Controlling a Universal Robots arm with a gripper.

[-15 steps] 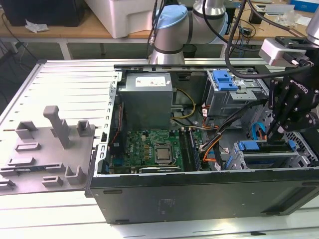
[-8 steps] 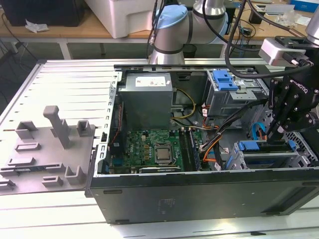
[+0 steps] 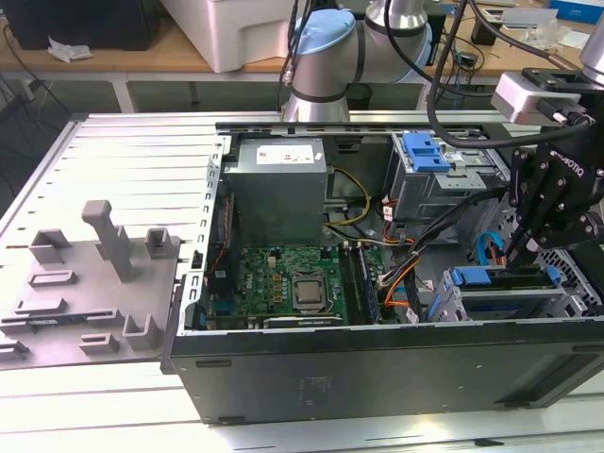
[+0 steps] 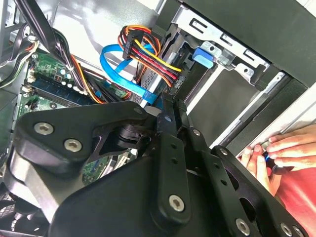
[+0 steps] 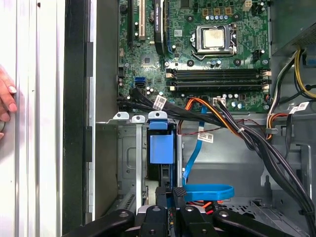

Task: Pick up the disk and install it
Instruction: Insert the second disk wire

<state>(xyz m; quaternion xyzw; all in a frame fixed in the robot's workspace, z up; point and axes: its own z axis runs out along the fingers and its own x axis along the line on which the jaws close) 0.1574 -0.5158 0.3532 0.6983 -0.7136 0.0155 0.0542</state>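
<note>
Hand pinched closed on disk, seated edgewise in drive cage.

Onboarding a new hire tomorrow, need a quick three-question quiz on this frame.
1. True or false: the disk lies flat on the motherboard.
2. Nearest the gripper: A power supply, B disk, C processor?
3. What rests on the white surface outside the case?
Key: 1 false, it stands in the drive cage; 2 B; 3 a person's hand.
</note>
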